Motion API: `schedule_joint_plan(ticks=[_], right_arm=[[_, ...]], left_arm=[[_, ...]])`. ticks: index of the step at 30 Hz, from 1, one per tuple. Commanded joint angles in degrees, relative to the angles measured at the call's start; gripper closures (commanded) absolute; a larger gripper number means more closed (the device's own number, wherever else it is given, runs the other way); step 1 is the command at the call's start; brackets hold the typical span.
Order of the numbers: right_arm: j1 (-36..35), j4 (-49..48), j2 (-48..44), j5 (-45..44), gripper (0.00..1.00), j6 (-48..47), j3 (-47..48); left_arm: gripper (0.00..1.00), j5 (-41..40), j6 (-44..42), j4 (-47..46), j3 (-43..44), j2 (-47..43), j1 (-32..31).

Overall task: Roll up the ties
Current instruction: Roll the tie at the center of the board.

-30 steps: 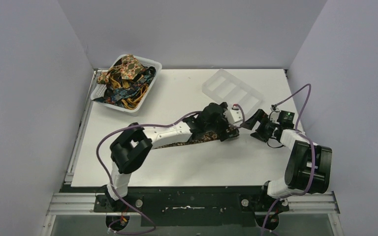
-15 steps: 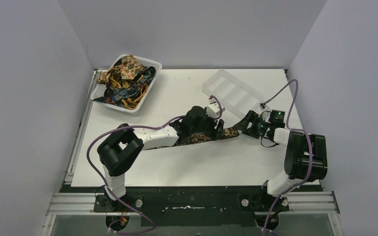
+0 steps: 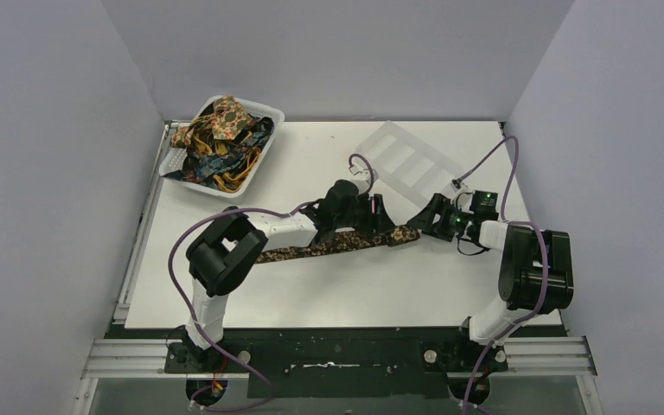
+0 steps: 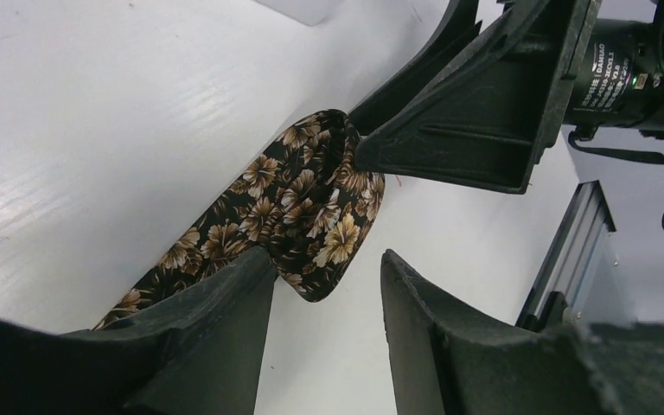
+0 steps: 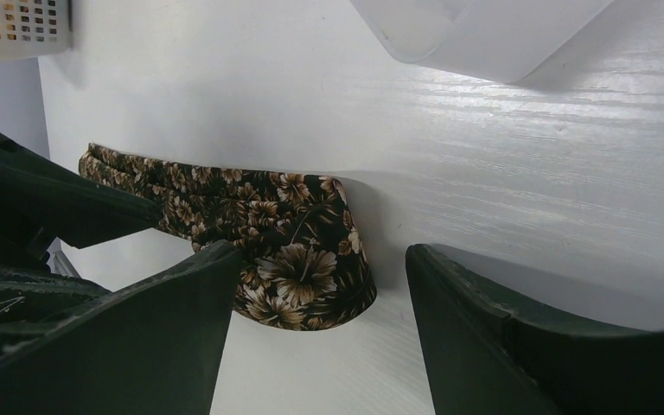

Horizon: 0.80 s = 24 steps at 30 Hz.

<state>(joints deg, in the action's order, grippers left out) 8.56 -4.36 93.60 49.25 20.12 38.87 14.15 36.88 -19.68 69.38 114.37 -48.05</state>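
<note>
the dark brown floral tie (image 3: 328, 245) lies stretched across the white table (image 3: 328, 294), its folded end between the two grippers. the left gripper (image 4: 327, 264) has its fingers spread around that end; the right gripper (image 5: 324, 252) faces it, fingers likewise apart, gripping nothing. other ties (image 3: 220, 121) fill the white basket (image 3: 272, 112).

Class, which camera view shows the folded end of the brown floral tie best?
Right wrist: the folded end sits mid-frame, large, with its print sharp. Left wrist shows it partly covered; top external shows the tie partly hidden by the left arm, and small.
</note>
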Motion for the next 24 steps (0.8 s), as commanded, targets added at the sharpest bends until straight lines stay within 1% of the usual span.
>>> schedule_joint_plan(ticks=[1, 5, 11, 17, 21, 24], right_arm=[[-0.3, 1.21, -0.34, -0.75, 0.27, -1.13, 1.16], [-0.3, 2.04, -0.87, 0.01, 0.25, -0.77, 2.05], [-0.27, 1.85, -2.93, 0.63, 0.23, -0.23, 2.43], [-0.27, 2.83, -3.07, 1.18, 0.23, -0.45, 2.72], [-0.29, 3.25, -2.86, 1.53, 0.22, -0.56, 2.39], [-0.3, 3.73, -2.83, 1.62, 0.22, -0.69, 2.39]], left_arm=[[0.53, -0.8, 5.39, -0.95, -0.33, -1.34, -0.32], [0.53, -1.63, 5.93, 2.2, 0.17, -0.9, -1.57], [0.53, -3.97, 10.24, -1.8, -3.06, -0.17, -2.91], [0.53, -4.77, 10.08, -1.39, 0.19, 3.02, -2.71], [0.58, -4.16, 9.87, -1.01, 2.72, 5.53, -2.44], [0.64, -2.78, 10.61, -3.5, 2.67, 6.54, -1.94]])
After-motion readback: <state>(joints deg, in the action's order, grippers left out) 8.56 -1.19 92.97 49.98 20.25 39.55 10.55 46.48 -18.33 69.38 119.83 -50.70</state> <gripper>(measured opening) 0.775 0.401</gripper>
